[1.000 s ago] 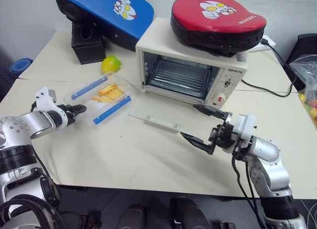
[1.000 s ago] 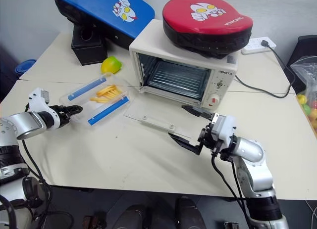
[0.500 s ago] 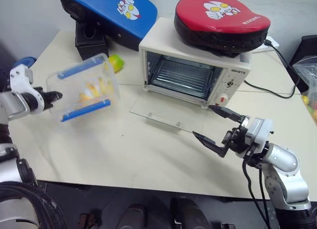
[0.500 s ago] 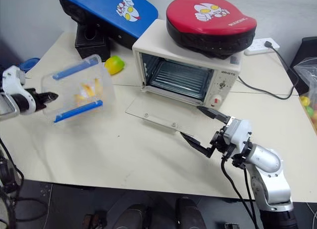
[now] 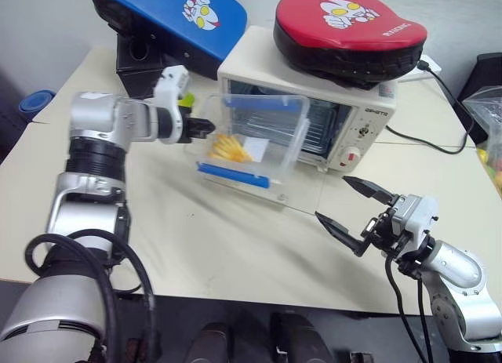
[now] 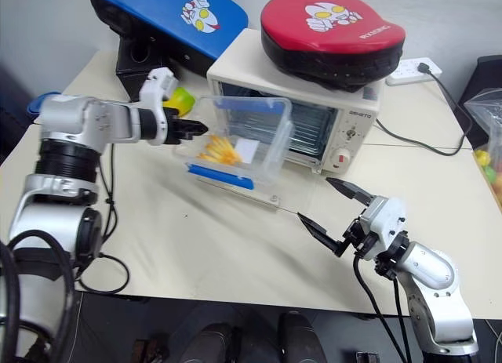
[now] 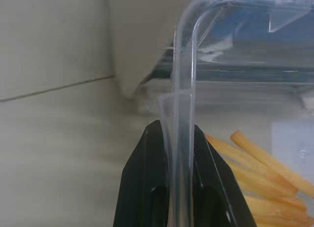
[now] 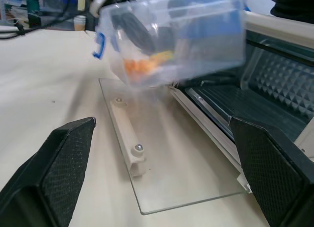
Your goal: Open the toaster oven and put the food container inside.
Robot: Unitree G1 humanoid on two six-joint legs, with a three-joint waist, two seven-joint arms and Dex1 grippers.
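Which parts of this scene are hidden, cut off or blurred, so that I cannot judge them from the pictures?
- Oven inside: in both head views the held food box covers most of the opening.
- Yellow-green fruit: mostly behind the left gripper.
- Food box in the right wrist view: motion-blurred, so the food pieces are unclear.
- Bag at the table's right: cut by the picture edge.
- Blue item beyond the table: partly hidden, too small to name.

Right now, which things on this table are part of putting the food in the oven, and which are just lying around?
Part of the job:
- toaster oven, door dropped open
- food container, held at its rim by the left pincer, in front of the oven mouth

Lying about:
- red pad on the oven
- blue pad
- yellow-green fruit
- power strip
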